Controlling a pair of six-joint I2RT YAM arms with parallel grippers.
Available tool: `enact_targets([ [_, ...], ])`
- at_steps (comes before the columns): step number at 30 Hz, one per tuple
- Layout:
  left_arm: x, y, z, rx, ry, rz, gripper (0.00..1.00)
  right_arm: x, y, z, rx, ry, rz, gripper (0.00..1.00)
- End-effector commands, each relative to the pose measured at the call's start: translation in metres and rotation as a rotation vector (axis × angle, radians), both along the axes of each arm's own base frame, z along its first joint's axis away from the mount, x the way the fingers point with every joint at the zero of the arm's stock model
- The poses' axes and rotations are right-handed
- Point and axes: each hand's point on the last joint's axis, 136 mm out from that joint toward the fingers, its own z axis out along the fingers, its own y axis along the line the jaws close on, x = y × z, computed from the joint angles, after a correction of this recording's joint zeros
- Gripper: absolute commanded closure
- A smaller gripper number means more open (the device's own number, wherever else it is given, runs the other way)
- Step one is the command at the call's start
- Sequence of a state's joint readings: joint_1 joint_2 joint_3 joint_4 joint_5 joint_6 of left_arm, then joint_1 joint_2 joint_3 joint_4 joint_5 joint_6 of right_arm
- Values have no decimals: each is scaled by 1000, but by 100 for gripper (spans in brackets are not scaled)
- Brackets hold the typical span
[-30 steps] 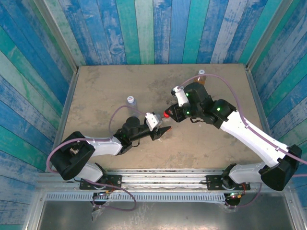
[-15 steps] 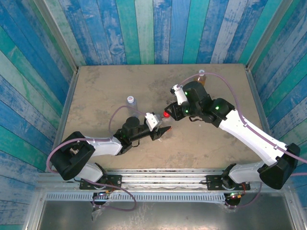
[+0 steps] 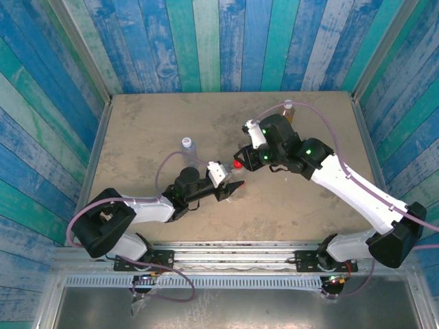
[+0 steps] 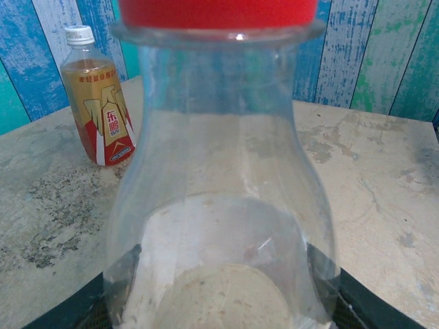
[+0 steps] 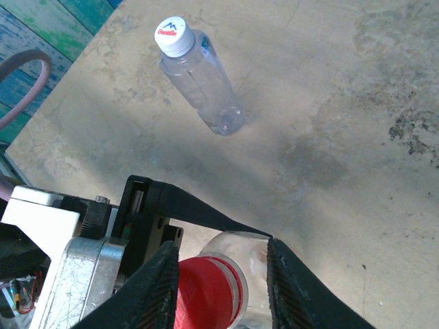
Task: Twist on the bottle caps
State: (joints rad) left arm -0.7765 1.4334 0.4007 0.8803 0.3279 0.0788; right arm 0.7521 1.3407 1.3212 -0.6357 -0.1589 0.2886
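Blue and teal planks [image 3: 206,41] wall in a mottled tan counter [image 3: 137,123]. Left of and beyond the red-capped clear bottle [image 4: 219,205] stands a clear bluish bottle [image 5: 202,86]. It is upright and well apart, and its white cap [image 5: 171,35] carries a small blue-and-red mountain logo with lettering too small to read. The left fingers [image 5: 199,209] are clamped around the clear bottle, low on its body, near the counter's middle. Its red cap [image 5: 206,288] sits on the neck. The right fingers [image 5: 161,288] straddle that cap. One lies against it and the other shows a sliver of bottle shoulder between, so I cannot tell whether they pinch. Right of and behind it, near the back wall, stands the amber bottle [image 4: 103,116], white-capped. The left wrist view shows its orange-and-red label with Chinese characters, which the overhead view cannot resolve.
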Motion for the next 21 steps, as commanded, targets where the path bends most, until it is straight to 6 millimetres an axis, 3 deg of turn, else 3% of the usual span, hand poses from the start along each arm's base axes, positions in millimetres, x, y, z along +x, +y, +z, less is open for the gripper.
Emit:
enact_targets([
  [1,-13,11,-59,147,140,-8,43,-3,-5,6,-25,-10,3,60],
  [10,-14,11,-59,145,144,-9,43,-8,-5,20,-68,-121,63,41],
  [21,-15,11,-60,149,146,-11,43,-21,-4,19,-248,-324,188,39],
])
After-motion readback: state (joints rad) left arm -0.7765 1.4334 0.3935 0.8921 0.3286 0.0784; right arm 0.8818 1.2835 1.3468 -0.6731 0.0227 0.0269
